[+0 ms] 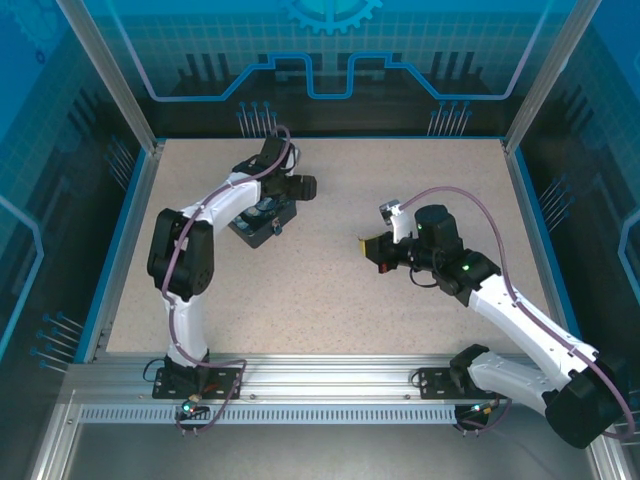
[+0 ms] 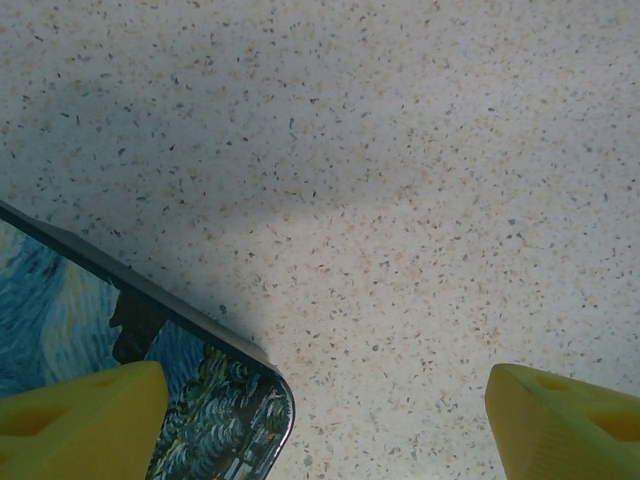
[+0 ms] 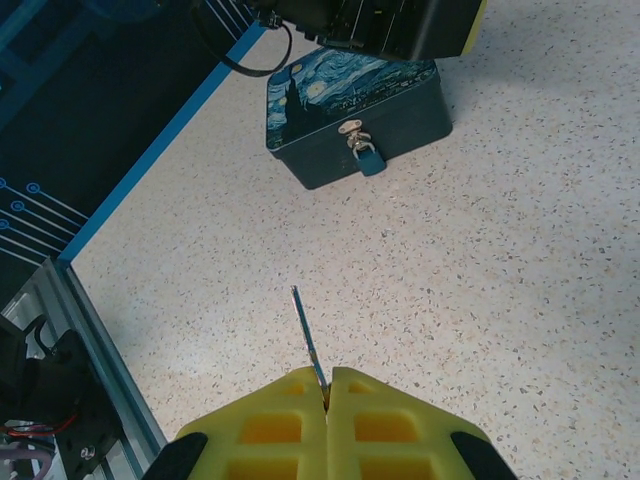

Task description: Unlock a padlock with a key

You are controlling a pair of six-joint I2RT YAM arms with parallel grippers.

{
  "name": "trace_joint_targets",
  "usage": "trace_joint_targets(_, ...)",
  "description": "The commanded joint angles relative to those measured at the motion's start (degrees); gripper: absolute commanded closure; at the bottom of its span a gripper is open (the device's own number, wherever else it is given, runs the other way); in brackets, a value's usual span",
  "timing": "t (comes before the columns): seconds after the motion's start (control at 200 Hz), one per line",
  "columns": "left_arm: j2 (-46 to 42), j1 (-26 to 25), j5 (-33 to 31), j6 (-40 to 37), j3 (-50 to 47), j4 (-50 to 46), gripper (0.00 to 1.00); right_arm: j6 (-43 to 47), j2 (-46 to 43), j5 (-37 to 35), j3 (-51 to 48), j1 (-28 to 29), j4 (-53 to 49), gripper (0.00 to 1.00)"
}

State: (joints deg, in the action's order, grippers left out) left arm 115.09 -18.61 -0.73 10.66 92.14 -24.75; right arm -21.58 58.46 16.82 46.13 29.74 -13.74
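Two wrist views: right end effector (image 3: 327,400) pinches the key (image 3: 308,338), left end effector (image 2: 320,430) gapes above tin (image 2: 60,310)

Speckled beige table (image 1: 330,290), blue-rimmed on left, far and right edges. On its left half, nearer the far edge: dark tin box (image 3: 330,100), starry-night lid, small blue padlock (image 3: 369,160) at front.

padlock (image 3: 371,160) — small, blue, hanging from hasp (image 3: 350,130) | key (image 3: 308,340) — thin blade in right gripper (image 3: 327,388)

The speckled surface (image 3: 520,260) is looking matt; the painted box (image 3: 330,95) is showing a smooth, glossy lid; the key (image 3: 308,335) is gleaming as thin metal.
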Motion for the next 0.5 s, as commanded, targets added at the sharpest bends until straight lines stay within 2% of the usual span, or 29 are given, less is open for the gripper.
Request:
trace_joint_targets(0.0,2.3,-0.6,-1.4,0.6,2.2,-1.6,0.16,-0.1,-1.1,-0.5,-0.2,-0.6,-0.9,1.00)
trace_joint_targets(0.215,4.4,-1.5,-0.7,0.2,2.8,-3.0,0.16,-0.3,-1.7,-0.5,-0.2,-1.1,-1.4,1.00)
trace_joint_targets(0.495,0.2,-6.0,-0.8,1.3,-4.2,-1.6,0.16,-0.9,-1.7,-0.8,-0.2,-1.4,-1.4,1.00)
